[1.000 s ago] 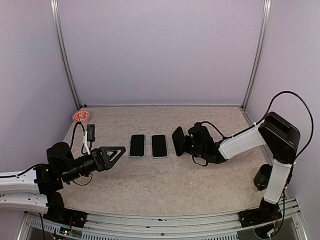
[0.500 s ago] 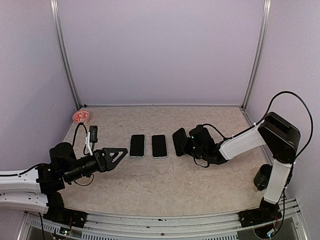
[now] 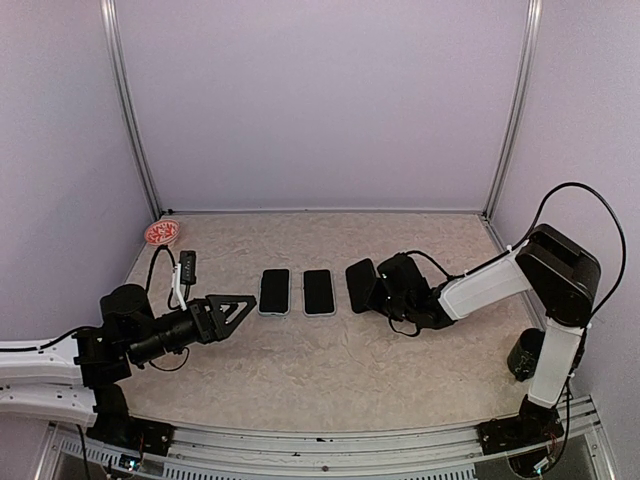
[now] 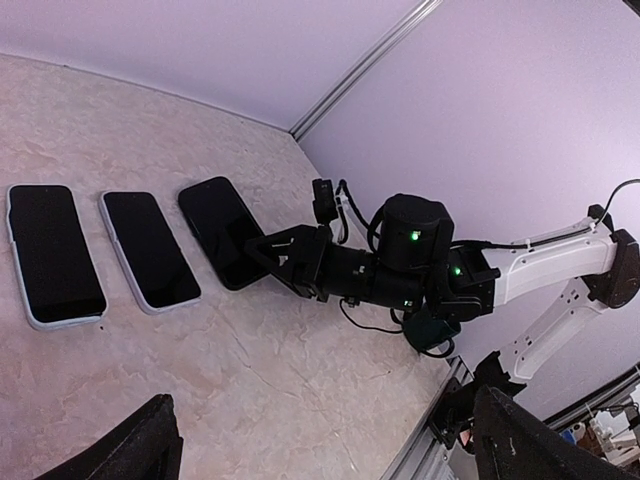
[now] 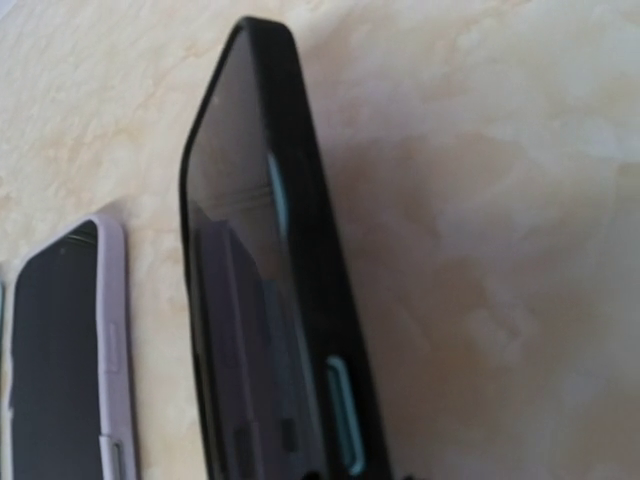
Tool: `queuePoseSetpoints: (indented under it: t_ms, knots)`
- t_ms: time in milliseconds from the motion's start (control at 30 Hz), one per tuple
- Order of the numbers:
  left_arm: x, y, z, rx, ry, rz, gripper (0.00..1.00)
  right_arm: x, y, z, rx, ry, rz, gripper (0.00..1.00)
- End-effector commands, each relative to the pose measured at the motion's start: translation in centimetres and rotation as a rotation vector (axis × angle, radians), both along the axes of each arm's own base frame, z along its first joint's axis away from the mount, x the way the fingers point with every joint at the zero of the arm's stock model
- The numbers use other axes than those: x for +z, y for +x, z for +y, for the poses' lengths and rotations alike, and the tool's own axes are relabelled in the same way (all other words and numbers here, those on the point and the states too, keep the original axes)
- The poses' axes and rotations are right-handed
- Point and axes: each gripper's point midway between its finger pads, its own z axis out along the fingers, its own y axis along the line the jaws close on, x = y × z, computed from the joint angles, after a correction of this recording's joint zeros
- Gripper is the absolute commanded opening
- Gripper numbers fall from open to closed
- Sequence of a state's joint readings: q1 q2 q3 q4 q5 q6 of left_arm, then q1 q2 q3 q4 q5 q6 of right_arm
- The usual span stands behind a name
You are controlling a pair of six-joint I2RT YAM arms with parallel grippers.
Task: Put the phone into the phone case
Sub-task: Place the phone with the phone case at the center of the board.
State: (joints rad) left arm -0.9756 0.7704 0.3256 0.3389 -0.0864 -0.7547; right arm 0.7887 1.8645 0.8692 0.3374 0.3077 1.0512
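Phone (image 3: pixel 359 285) tips flatter onto tabletop (image 3: pixel 330 375) since a second ago: set-down, I judge. Right gripper (image 3: pixel 379 292) grip unclear; left gripper (image 3: pixel 233 305) wide.

Lilac walls (image 3: pixel 320 100), silver corner posts (image 3: pixel 130 110), beige marbled tabletop (image 3: pixel 330 370), metal rail (image 3: pixel 330 445) along near edge.

Worktop (image 3: pixel 330 370) contents, by count. Phones: three in one row. Two have pale rims, the left pale-rimmed phone (image 3: pixel 274 291) and the middle pale-rimmed phone (image 3: pixel 318 291); one is the black-rimmed phone (image 3: pixel 360 285). Round red object (image 3: pixel 163 233): one. Small black cameras (image 3: pixel 184 265) with attached cables: two, on the arms. Robot arms: two, each bearing one claw, giving two claws: the left claw (image 3: pixel 235 310) and the right claw (image 3: pixel 377 290).
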Motion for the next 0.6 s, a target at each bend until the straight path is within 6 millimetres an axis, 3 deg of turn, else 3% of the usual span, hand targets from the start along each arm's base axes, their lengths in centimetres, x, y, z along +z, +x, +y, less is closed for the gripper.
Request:
queuePoseSetpoints:
  t_ms: [0, 567]
  knots:
    - [0.29, 0.14, 0.03, 0.001, -0.020, -0.014, 0.99, -0.87, -0.57, -0.48, -0.011, -0.029, 0.021, 0.34]
    - [0.20, 0.28, 0.06, 0.008, -0.019, -0.012, 0.99, -1.30, -1.19, -1.34, -0.018, -0.072, 0.052, 0.43]
